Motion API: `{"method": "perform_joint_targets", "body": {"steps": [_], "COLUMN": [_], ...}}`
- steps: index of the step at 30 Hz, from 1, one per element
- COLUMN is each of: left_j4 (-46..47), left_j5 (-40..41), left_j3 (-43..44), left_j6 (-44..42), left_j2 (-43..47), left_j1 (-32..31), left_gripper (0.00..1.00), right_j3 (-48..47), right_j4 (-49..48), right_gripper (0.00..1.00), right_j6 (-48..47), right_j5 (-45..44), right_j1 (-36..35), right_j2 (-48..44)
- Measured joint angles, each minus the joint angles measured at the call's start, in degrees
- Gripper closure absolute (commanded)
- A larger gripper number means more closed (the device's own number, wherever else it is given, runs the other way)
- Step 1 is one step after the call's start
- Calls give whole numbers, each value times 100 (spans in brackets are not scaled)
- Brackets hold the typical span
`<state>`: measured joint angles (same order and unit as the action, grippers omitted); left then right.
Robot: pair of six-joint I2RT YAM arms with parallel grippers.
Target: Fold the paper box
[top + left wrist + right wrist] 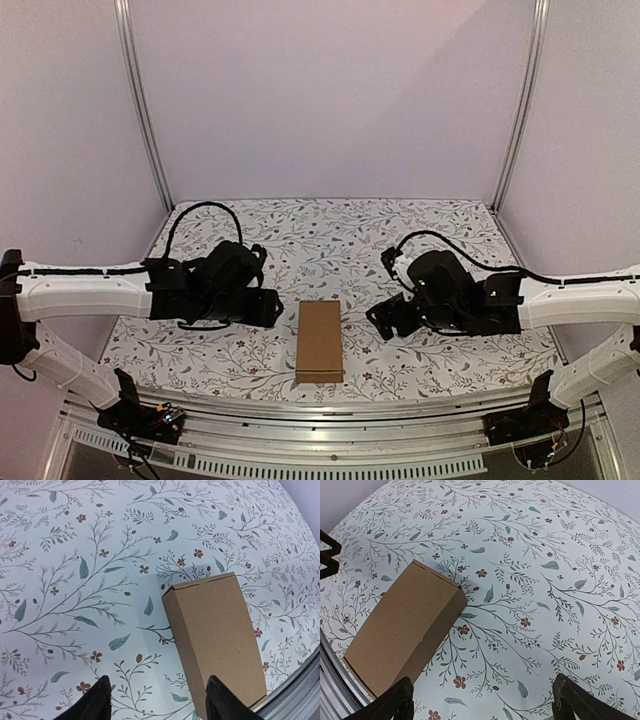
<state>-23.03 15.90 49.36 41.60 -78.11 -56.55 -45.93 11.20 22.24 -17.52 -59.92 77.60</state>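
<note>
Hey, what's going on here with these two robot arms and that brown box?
The plain brown cardboard box lies closed up as a small rectangular box on the white floral-patterned table cover, near the front edge, between the two arms. Neither arm holds it. The left claw and the right claw are both open, one on each side of the box, and neither touches it.

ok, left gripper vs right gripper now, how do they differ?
The left gripper sits left of the paper box, the right gripper to its right. Judging by the wrist views, the left gripper looks less widely open than the right gripper. Shared: both are open, empty and not touching the paper box.
</note>
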Motion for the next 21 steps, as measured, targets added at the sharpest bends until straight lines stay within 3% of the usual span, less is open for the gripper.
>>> {"method": "perform_joint_targets", "body": {"steps": [1, 3, 12, 21], "left_j4": [-61, -216, -1123, -1906], "left_j5": [52, 168, 708, 1045], "left_j3": [9, 59, 850, 1641], "left_j6": [-28, -79, -507, -1342], "left_j2": [87, 245, 861, 1521], "left_j1": [0, 2, 9, 153], "left_gripper": [25, 2, 0, 1], "right_j3": [-24, -63, -389, -1648], "right_j4": [87, 212, 1064, 2573], "right_gripper": [1, 1, 1, 1], "right_j6": [-61, -138, -225, -120], "right_j5": [-39, -142, -876, -2603], "right_j1": [0, 0, 0, 0], "right_j2": [-142, -378, -1097, -1156]}}
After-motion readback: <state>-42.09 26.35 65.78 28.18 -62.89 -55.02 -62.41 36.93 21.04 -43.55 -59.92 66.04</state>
